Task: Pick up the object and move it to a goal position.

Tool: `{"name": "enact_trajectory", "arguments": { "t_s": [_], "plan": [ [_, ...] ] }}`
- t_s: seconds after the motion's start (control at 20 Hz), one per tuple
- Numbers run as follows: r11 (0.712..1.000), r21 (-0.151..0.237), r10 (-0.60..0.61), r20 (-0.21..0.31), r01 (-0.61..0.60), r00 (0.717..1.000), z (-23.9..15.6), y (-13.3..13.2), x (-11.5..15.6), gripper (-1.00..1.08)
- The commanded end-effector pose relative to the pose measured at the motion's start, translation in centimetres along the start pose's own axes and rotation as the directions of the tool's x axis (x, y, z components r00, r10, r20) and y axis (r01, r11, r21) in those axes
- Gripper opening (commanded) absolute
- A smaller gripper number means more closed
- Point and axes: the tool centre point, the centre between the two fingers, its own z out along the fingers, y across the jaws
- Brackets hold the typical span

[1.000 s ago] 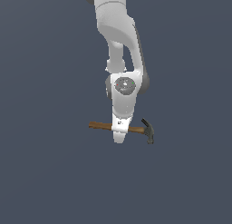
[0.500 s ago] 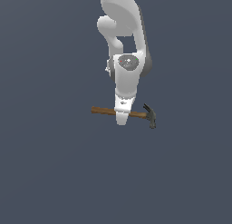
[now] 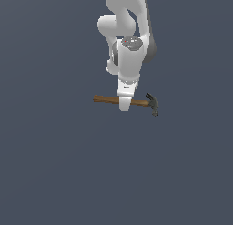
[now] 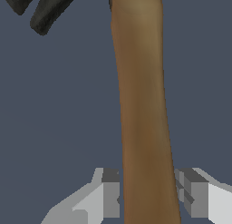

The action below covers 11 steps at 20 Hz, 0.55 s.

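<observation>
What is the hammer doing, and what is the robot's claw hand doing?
hammer: gripped around its wooden handle, lying roughly level, dark head toward the exterior view's right.
gripper: pointing down, shut on the hammer's handle, one finger on each side of it.
</observation>
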Motion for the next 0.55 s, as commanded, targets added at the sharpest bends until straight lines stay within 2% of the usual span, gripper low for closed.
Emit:
{"name": "enact_trajectory", "arguments": {
  "t_s": [0.0,0.5],
  "plan": [
    [1.0,-0.003,0.0,-0.001,0.0,1.0,-0.8,-0.8,0.0,-1.0],
    [1.0,-0.002,0.0,-0.003,0.0,1.0,-1.9,-1.9,0.1,-1.0]
  ]
}}
